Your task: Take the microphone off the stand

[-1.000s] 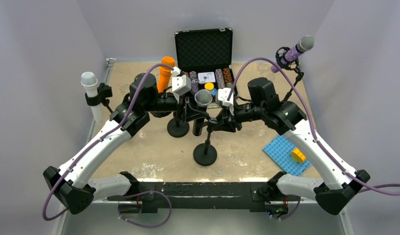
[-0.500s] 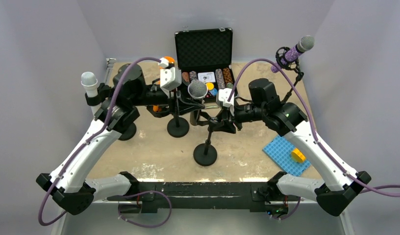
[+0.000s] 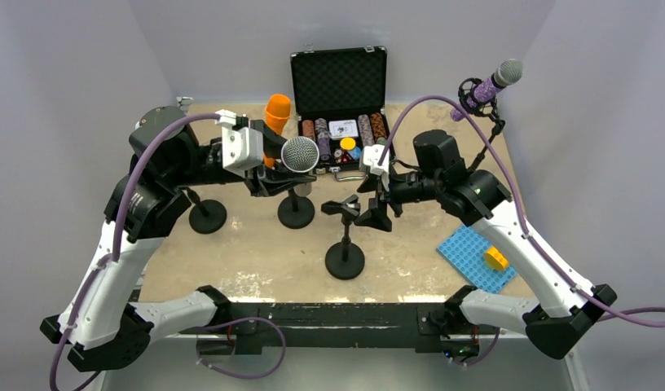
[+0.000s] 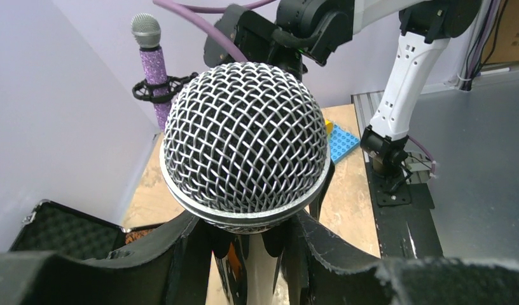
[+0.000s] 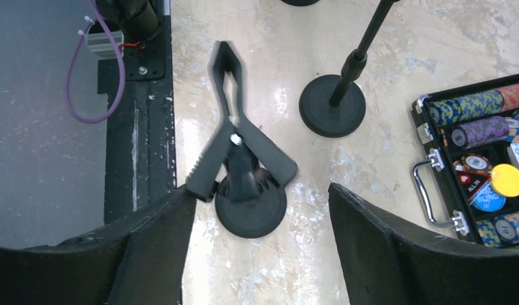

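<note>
Left hand: we see it clamped on the microphone, one finger on each side of the body just under the silver mesh head.
Microphone: it is held in the air, out of the clip and well left of the stand. From above we see it over the round base of the neighbouring stand.
Stand: it stands upright on the surface between the two arms, and its black clip is empty.
Right hand: its fingers are spread wide and hold nothing. It sits just right of the clip, and in its wrist view we look down on the clip and the stand's base between its fingers.
Contact: we cannot tell whether the right hand's fingers touch the clip.
Orange microphone: it shows behind the left hand.
Purple microphone: it sits in a holder on its own stand at the far right corner.
Case: it lies open at the back of the surface, with rows of chips inside.
Blue plate: it lies flat beside the right arm, with a yellow brick on it.
</note>
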Tool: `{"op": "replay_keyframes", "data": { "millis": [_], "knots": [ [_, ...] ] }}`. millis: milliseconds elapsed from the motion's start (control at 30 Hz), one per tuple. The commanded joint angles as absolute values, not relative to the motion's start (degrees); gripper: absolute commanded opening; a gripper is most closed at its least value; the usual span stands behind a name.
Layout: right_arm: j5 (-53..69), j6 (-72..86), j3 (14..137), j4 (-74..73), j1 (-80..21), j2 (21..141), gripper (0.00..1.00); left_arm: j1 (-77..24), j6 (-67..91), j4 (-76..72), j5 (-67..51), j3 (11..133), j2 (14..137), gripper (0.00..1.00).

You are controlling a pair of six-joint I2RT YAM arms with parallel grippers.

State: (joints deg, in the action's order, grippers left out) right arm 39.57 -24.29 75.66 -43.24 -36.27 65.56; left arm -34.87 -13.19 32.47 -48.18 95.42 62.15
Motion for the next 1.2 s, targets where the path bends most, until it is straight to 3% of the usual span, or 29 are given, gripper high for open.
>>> {"op": "replay_keyframes", "data": {
  "millis": [0, 333, 667, 1167],
  "knots": [
    [39.7, -22.9, 80.0, -43.5, -36.2, 65.3, 0.84, -34.5, -14.9, 36.1, -49.4, 97.6, 61.4, 0.00],
    [42.4, -20.6, 90.9, -48.4, -36.1, 65.0, 0.88, -34.4, -9.9, 34.4, -53.2, 101.2, 63.8, 0.00],
    [46.6, -3.7, 100.8, -31.8, -36.1, 67.7, 0.83, -34.5, 14.1, 18.1, -54.9, 111.8, 72.6, 0.00],
    [54.0, 7.1, 107.8, -23.0, -36.5, 76.2, 0.78, -34.5, 15.4, 15.6, -54.6, 112.8, 76.0, 0.00]
  ]
}}
